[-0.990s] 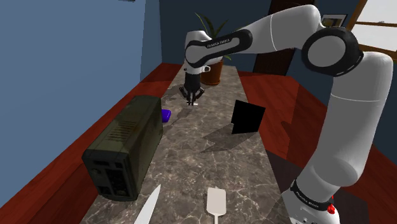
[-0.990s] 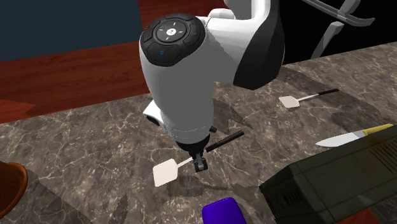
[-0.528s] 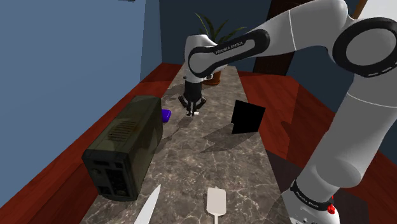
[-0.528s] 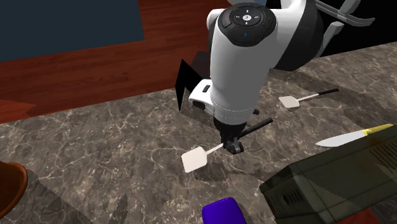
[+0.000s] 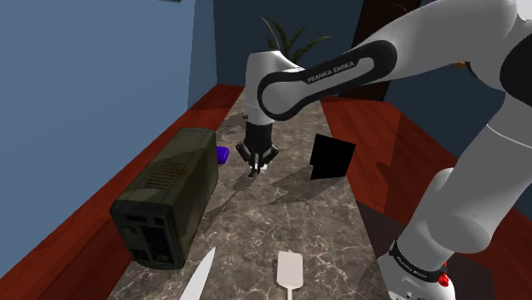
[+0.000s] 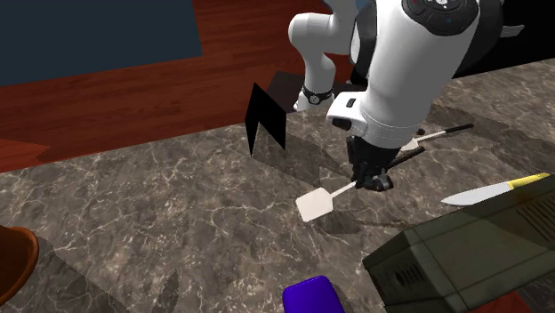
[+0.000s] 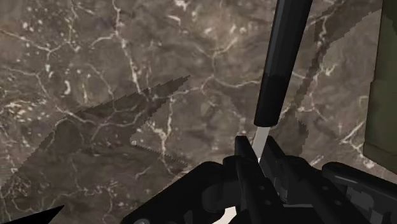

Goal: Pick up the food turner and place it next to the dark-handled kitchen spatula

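The marbled bench [image 5: 281,213] carries everything. The white arm [image 5: 341,72], lettered FRANKA EMIKA, hangs its gripper [image 6: 378,183] over it, fingers clamped on the food turner [image 6: 317,204], held off the stone, near the dark-handled spatula [image 5: 288,271].

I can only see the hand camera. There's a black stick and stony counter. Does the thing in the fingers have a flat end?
Observer: Yes. In the second exterior view, the food turner has a flat white blade. It sticks out of the gripper on the side away from the black handle.
Operator: Where's the other spatula?
Observer: In that view the dark-handled spatula lies on the counter, up and right of the gripper, with its blade partly behind the arm.
Operator: Is anything beside it?
Observer: A knife lies between it and a dark green box.
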You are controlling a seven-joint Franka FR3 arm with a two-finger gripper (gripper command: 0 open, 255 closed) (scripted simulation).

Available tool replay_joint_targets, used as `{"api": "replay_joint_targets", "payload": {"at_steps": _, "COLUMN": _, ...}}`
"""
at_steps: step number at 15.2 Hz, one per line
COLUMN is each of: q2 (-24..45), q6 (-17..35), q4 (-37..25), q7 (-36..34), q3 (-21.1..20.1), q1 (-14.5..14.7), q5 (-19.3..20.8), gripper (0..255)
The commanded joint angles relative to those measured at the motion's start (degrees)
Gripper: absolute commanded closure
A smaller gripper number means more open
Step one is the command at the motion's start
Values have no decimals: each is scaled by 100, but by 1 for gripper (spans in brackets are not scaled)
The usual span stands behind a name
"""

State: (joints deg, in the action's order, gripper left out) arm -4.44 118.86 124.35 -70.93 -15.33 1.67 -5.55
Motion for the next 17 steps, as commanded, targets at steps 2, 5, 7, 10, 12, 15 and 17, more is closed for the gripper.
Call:
{"api": "replay_joint_targets", "payload": {"at_steps": 2, "q2": -324, "q6": 83, "q4": 371, "q7": -298, "q3": -192, "q1": 184, "q5": -134, "gripper": 255}}
{"api": "replay_joint_targets", "payload": {"at_steps": 5, "q2": -565, "q6": 123, "q4": 612, "q7": -629, "q3": -407, "q1": 384, "q5": -266, "gripper": 255}}
{"api": "replay_joint_targets", "payload": {"at_steps": 7, "q2": -702, "q6": 143, "q4": 740, "q7": -860, "q3": -561, "q1": 519, "q5": -356, "gripper": 255}}
{"api": "replay_joint_targets", "payload": {"at_steps": 10, "q2": -869, "q6": 168, "q4": 883, "q7": -1222, "q3": -802, "q1": 726, "q5": -488, "gripper": 255}}
{"api": "replay_joint_targets", "payload": {"at_steps": 12, "q2": -953, "q6": 182, "q4": 945, "q7": -1474, "q3": -972, "q1": 861, "q5": -572, "gripper": 255}}
{"api": "replay_joint_targets", "payload": {"at_steps": 15, "q2": -1033, "q6": 202, "q4": 989, "q7": -1869, "q3": -1240, "q1": 1060, "q5": -683, "gripper": 255}}
{"api": "replay_joint_targets", "payload": {"at_steps": 17, "q2": -1055, "q6": 217, "q4": 985, "q7": -2146, "q3": -1426, "q1": 1188, "q5": -743, "gripper": 255}}
